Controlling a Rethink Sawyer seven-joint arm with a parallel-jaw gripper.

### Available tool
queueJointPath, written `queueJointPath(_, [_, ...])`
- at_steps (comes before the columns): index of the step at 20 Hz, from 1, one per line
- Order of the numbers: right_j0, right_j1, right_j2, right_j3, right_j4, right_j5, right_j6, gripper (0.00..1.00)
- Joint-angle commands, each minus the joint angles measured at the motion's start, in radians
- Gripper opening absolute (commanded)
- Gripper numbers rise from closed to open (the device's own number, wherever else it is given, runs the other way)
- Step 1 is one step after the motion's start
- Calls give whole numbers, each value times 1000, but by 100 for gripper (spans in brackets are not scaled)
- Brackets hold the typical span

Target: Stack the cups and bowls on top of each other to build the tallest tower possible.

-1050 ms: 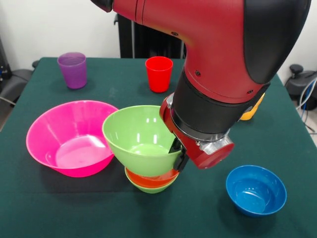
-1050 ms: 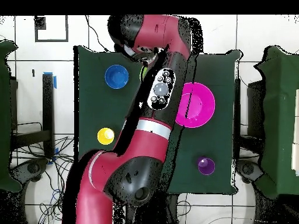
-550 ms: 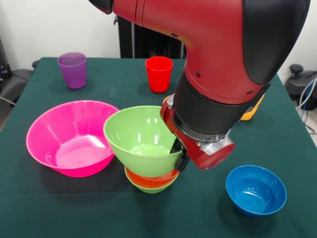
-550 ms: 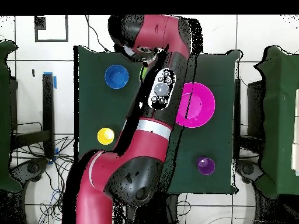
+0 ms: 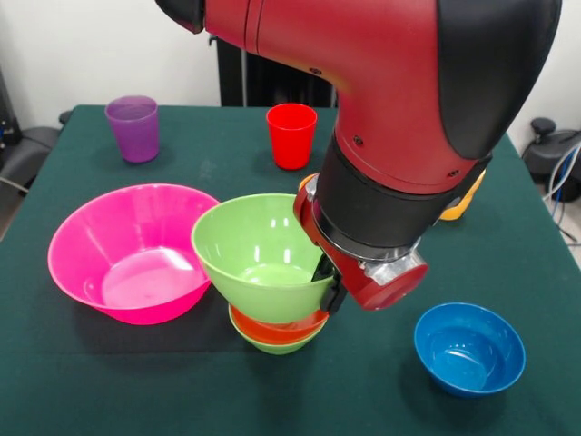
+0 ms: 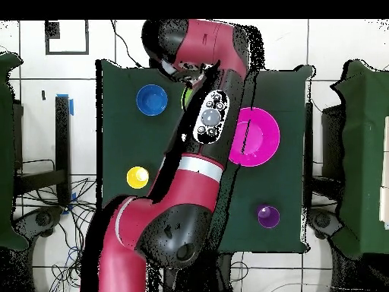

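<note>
My gripper [image 5: 328,280] is shut on the right rim of the large lime green bowl [image 5: 259,250]. This bowl sits tilted on the tower, a red-orange bowl [image 5: 278,328] nested in a small green bowl [image 5: 272,345]. The huge pink bowl [image 5: 127,250] stands just left of it, rims nearly touching. At the front right stands the blue bowl [image 5: 469,348]. A purple cup [image 5: 132,128] and a red cup [image 5: 291,135] stand at the back. A yellow cup [image 5: 458,205] peeks out behind the arm. In the overhead view the arm hides the gripper; only a sliver of the green bowl [image 6: 186,96] shows.
The overhead view shows the pink bowl [image 6: 258,137], blue bowl [image 6: 151,99], yellow cup [image 6: 137,177] and purple cup [image 6: 267,216] spread over the green table [image 6: 121,137]. The bulky arm [image 5: 399,136] hangs over the table's middle and right.
The large green bowl and the gripper have hardly moved in the front view. Only the upper arm has shifted slightly to the left.
</note>
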Motion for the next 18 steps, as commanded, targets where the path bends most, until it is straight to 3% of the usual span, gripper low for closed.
queueJointPath(1, [23, 20, 109, 83, -17, 20, 45, 0])
queueJointPath(11, [25, 13, 112, 107, -34, 46, 16, 0])
queueJointPath(18, [5, 36, 94, 62, -25, 62, 19, 0])
